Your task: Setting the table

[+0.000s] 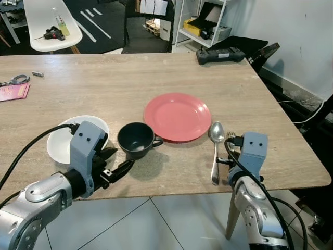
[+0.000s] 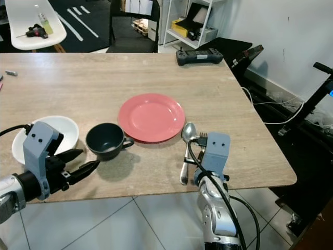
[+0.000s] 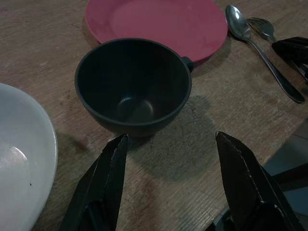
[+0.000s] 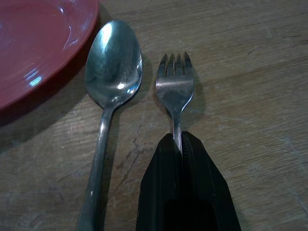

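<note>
A red plate (image 1: 177, 116) lies near the middle of the wooden table (image 1: 114, 83). To its left stands a dark cup (image 1: 136, 140) with its handle toward the plate, and left of that a white bowl (image 1: 62, 143). My left gripper (image 3: 171, 140) is open just short of the cup, low over the table, with nothing between its fingers. Right of the plate lie a spoon (image 4: 111, 72) and a fork (image 4: 174, 79) side by side. My right gripper (image 4: 178, 140) is shut on the fork's handle, with the tines pointing away from me and resting on the table.
The table's front edge (image 1: 171, 194) runs just under both arms, with tiled floor below. A black controller (image 1: 219, 54) sits at the far right corner. A pink booklet (image 1: 13, 91) and small metal items (image 1: 15, 79) lie at the far left. A white chair (image 1: 52, 21) stands behind.
</note>
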